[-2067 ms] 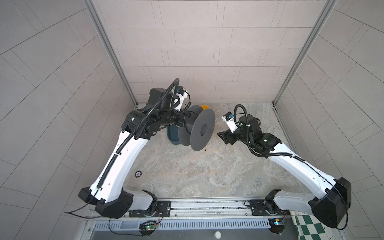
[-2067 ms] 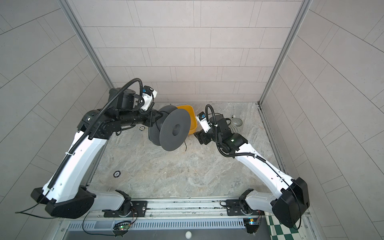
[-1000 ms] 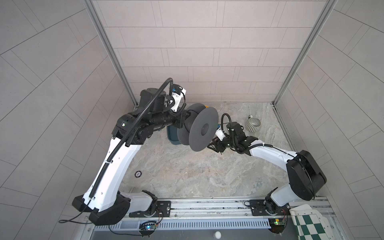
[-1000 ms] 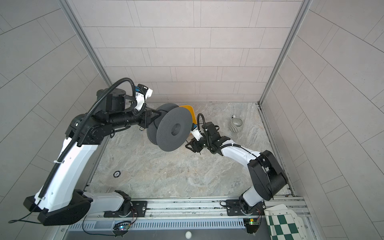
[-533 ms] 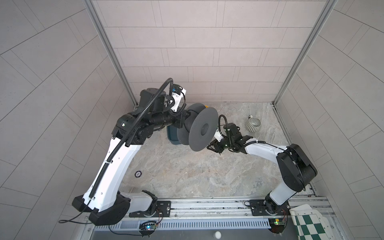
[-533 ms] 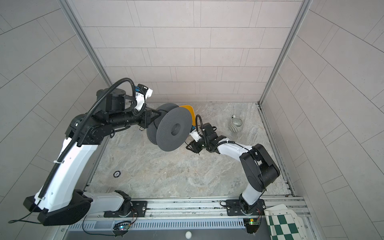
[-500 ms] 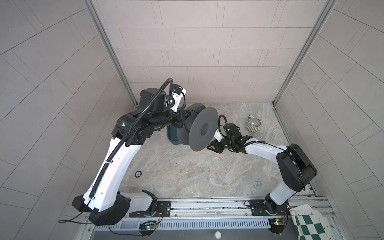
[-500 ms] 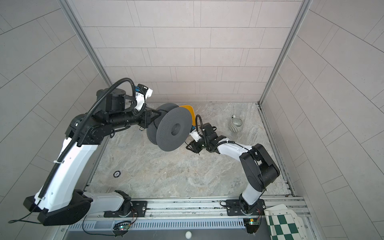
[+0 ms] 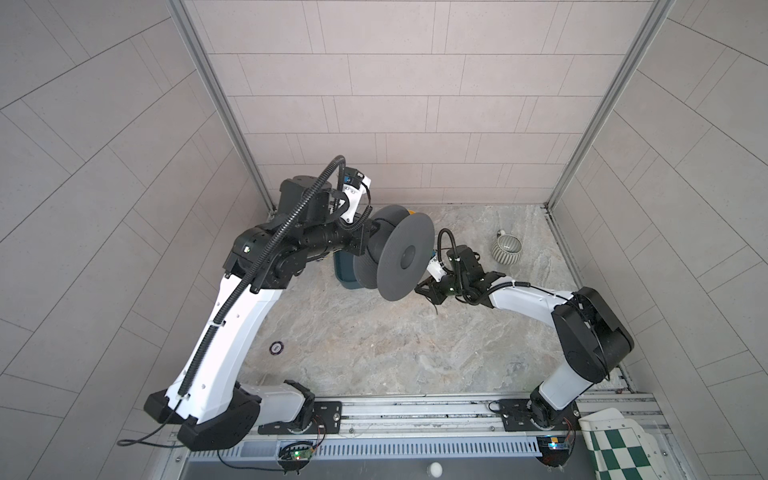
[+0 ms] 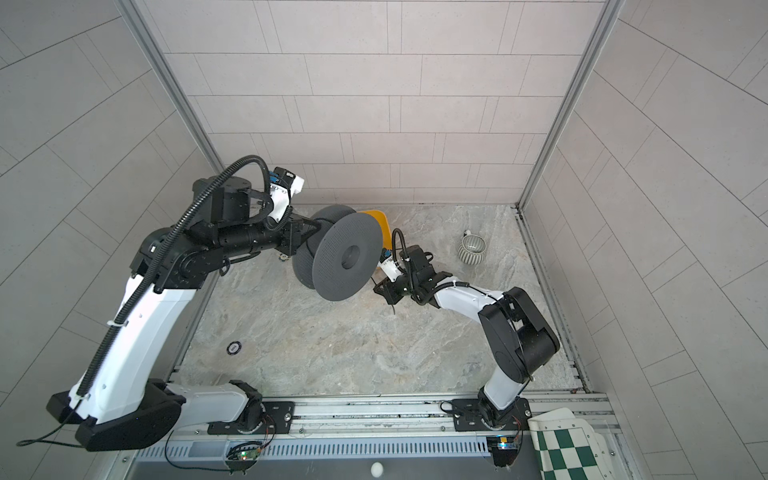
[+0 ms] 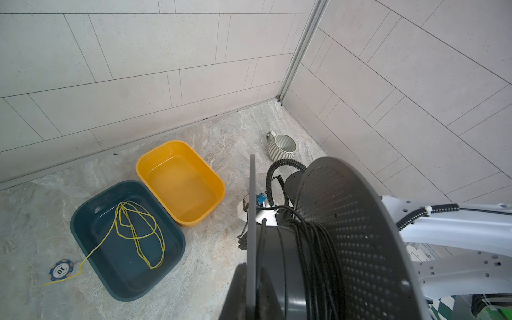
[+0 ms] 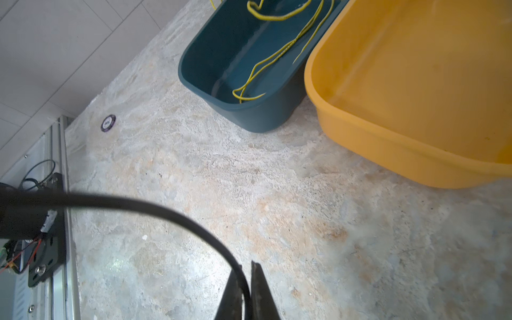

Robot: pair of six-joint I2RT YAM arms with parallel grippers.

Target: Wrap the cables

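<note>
My left gripper (image 9: 366,243) (image 11: 250,299) is shut on the back flange of a large black spool (image 9: 405,255) (image 10: 347,262) and holds it off the floor, axle level. The cables (image 11: 313,249) are thin black wire wound in several turns round the spool's hub. A free strand (image 12: 166,213) arcs from the spool down to my right gripper (image 9: 426,286) (image 10: 382,289) (image 12: 246,274). That gripper sits low by the spool's front flange, shut on the strand. A short tail (image 9: 435,308) hangs below the fingers.
Behind the spool stand a yellow bin (image 11: 194,221) and a teal bin (image 11: 83,210) holding a yellow-green cord (image 11: 138,230). A poker chip (image 11: 61,270) lies beside the teal bin, another chip (image 9: 276,347) on the left floor. A striped mug (image 9: 507,249) stands back right, tiled walls all round.
The right gripper came in low under the spool's front flange and closed its jaws on the black strand. The left arm shifted slightly with the spool, then held still.
</note>
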